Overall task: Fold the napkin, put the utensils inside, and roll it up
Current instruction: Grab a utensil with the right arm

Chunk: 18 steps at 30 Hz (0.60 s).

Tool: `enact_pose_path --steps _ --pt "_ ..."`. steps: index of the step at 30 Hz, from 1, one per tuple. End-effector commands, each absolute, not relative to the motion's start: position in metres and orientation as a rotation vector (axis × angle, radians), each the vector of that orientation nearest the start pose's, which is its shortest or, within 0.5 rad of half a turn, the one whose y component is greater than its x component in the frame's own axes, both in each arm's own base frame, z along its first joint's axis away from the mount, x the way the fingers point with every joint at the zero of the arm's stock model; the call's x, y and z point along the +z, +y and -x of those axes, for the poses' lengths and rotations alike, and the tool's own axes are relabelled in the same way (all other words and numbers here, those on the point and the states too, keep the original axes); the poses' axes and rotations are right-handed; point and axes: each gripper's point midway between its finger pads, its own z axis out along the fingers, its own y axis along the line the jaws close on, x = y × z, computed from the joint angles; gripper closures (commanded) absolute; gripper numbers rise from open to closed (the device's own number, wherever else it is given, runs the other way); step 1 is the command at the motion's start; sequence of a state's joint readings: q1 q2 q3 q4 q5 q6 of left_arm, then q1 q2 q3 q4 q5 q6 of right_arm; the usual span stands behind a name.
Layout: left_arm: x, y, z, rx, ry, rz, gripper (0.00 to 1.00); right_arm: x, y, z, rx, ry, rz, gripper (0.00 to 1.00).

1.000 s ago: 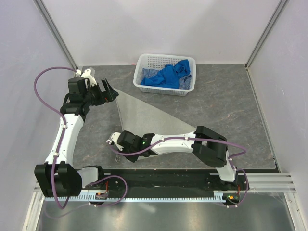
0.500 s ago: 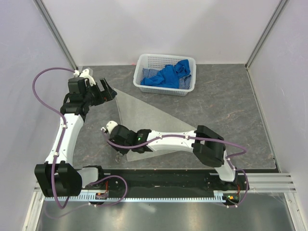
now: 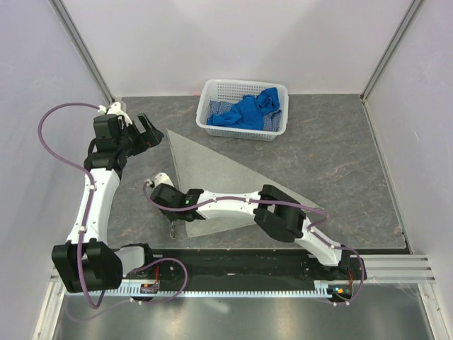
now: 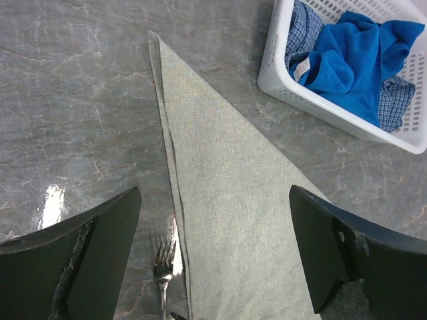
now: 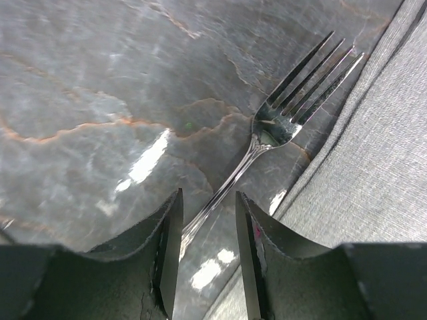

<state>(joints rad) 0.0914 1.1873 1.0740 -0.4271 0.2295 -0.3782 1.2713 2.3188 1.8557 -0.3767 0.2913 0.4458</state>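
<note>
Two claws released — left claw (image 4: 214,200) near napkin (image 3: 205,170), right claw (image 5: 208,200) astride fork (image 5: 280,120), basket (image 3: 241,129) beyond.

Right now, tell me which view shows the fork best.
Right wrist. The fork fills the frame, tines and handle sharp, lying on the table beside the napkin. Left wrist catches only its head and part of its handle at the bottom edge. The top view shows just a tiny sliver of it.
</note>
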Motion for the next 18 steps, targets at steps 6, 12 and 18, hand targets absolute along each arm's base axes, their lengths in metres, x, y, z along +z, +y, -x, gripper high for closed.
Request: enact_pose_path --steps 6,12,18 --pt "0.256 -0.021 -0.360 -0.454 2.037 0.371 0.00 0.024 0.547 -0.218 0.355 2.293 0.793 0.58" --pt "0.258 -0.019 -0.358 -0.452 2.025 0.372 0.00 0.001 0.539 -0.217 0.288 2.321 0.838 0.76" --pt "0.259 -0.018 -0.357 -0.453 2.022 0.370 0.00 -0.011 0.528 -0.220 0.223 2.328 0.882 0.95"
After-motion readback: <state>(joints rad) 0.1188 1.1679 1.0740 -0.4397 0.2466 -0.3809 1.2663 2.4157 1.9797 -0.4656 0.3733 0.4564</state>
